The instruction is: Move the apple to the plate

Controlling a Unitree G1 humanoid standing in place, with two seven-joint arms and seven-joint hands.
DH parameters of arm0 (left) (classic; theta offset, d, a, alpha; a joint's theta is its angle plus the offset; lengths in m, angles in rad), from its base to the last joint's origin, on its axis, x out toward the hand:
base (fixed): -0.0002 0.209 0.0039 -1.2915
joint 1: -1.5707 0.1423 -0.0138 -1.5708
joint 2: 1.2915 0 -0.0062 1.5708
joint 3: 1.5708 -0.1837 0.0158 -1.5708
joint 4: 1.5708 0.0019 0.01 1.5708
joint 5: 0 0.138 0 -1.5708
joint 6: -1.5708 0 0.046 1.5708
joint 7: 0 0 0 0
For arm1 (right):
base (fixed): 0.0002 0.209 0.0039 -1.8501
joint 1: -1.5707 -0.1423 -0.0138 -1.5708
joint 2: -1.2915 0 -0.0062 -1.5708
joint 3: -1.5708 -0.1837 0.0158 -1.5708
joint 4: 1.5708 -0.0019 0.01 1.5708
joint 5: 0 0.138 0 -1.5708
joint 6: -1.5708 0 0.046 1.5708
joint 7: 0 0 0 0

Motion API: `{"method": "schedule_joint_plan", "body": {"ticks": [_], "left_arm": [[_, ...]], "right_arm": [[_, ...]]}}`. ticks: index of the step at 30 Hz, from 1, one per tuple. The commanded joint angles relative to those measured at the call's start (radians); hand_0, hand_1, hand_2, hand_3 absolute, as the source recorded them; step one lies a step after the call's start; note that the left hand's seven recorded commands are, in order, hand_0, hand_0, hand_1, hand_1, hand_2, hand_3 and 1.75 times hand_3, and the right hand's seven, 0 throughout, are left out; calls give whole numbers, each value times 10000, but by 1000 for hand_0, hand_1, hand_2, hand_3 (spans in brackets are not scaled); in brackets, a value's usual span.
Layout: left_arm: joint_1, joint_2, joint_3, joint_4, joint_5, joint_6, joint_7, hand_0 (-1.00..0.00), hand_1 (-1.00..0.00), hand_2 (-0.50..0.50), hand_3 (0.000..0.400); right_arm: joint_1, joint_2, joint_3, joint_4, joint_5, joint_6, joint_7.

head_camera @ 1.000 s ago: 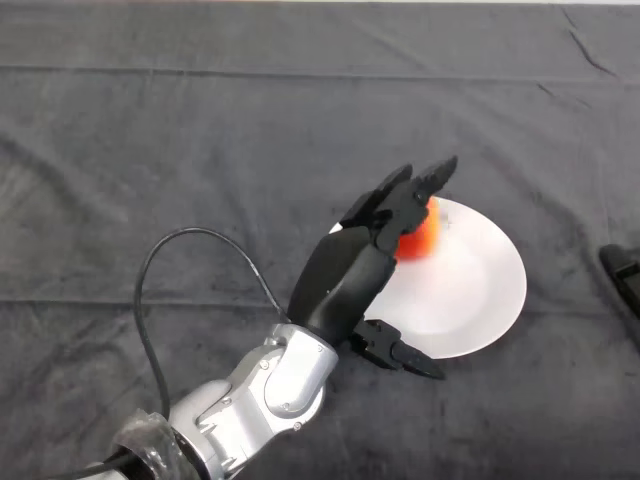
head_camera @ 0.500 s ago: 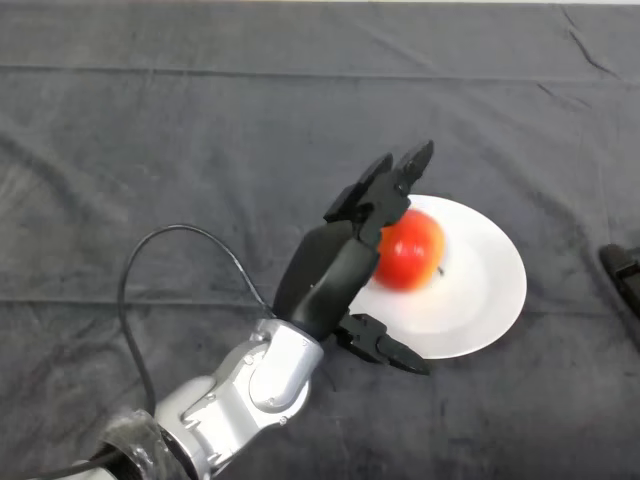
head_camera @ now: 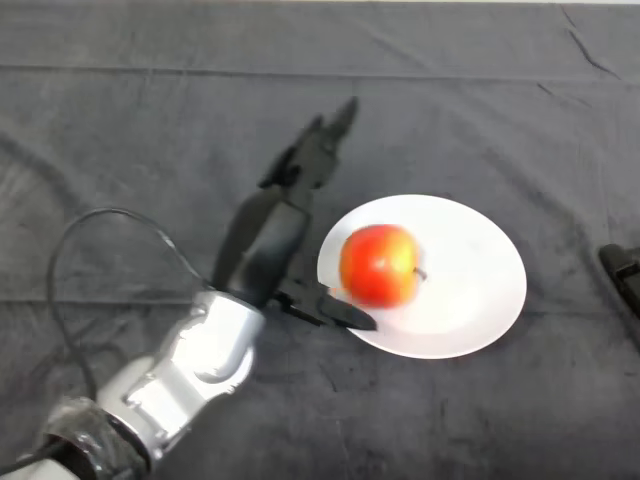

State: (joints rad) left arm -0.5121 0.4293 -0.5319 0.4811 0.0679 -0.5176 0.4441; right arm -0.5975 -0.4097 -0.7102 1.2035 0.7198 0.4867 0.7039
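Observation:
A red apple (head_camera: 379,264) lies on the left half of a white plate (head_camera: 470,285), on its side with the stem pointing right. My left hand (head_camera: 268,238) is to the left of the plate, open and empty. Its fingers (head_camera: 318,150) point up and away over the cloth. Its thumb (head_camera: 330,310) reaches toward the plate's left rim, just below the apple, apart from it.
A dark cloth (head_camera: 150,130) covers the whole table. A black object (head_camera: 625,270) shows at the right edge of the view, right of the plate.
The hand has let go of the apple and drawn back to the left, off the plate. The apple now rests uncovered on the plate.

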Motion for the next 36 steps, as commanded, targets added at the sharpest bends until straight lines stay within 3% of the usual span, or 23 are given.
{"method": "schedule_joint_plan", "body": {"ticks": [1,17,30,36], "left_arm": [[464,641,429,-503,-209,-232,-153,0,0,0,0],[2019,2212,3528,-535,-1909,-1340,-813,0,0,0,0],[3152,3161,6207,1073,-3775,-2477,-1837,0,0,0,0],[3518,3285,7251,2011,-4380,-2987,-2271,0,0,0,0]], "right_arm": [[-148,-235,38,-81,-36,53,-24],[-135,-223,42,-116,-37,53,-41],[-138,-228,41,-110,-35,57,-41],[-145,-235,38,-93,-33,60,-35]]}}
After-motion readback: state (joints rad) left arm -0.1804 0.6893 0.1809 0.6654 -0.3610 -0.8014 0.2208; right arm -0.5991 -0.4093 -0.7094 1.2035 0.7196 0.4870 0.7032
